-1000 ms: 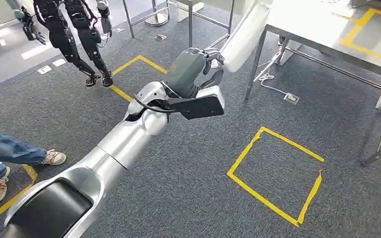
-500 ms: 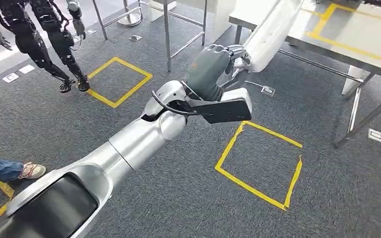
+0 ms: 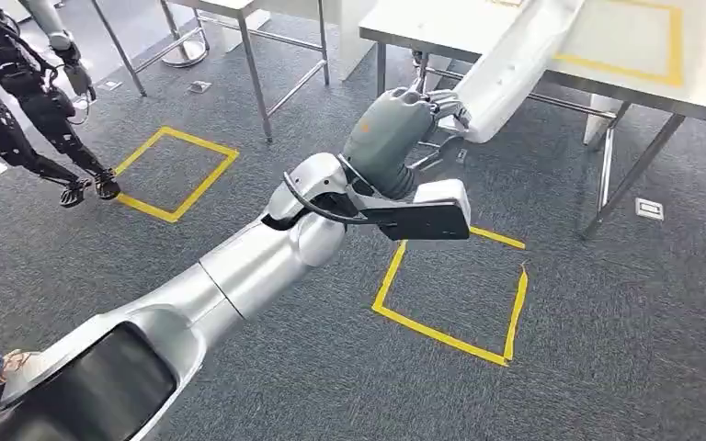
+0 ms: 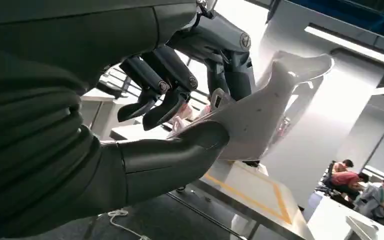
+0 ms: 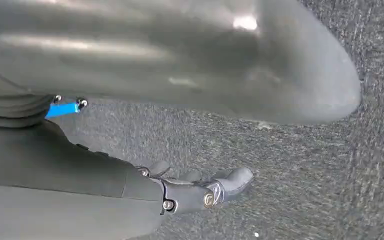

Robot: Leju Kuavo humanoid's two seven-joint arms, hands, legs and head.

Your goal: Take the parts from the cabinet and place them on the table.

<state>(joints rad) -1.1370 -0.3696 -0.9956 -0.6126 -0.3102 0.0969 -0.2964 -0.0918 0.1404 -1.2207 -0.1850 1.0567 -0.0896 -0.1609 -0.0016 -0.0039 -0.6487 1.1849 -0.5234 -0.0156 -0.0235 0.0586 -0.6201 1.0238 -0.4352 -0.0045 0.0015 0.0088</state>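
The long white part (image 3: 515,64) is pinched between thumb and fingers of the left hand (image 3: 404,129), raised toward the table (image 3: 699,96), presumably for placing.

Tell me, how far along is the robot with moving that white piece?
Done: the pick-up. The left hand already grips the long white part, thumb under it and fingers over it in the left wrist view. In hand: carrying it, with its far end reaching over the steel table. Left: setting it down and letting go. The right hand hangs over the carpet, holding nothing.
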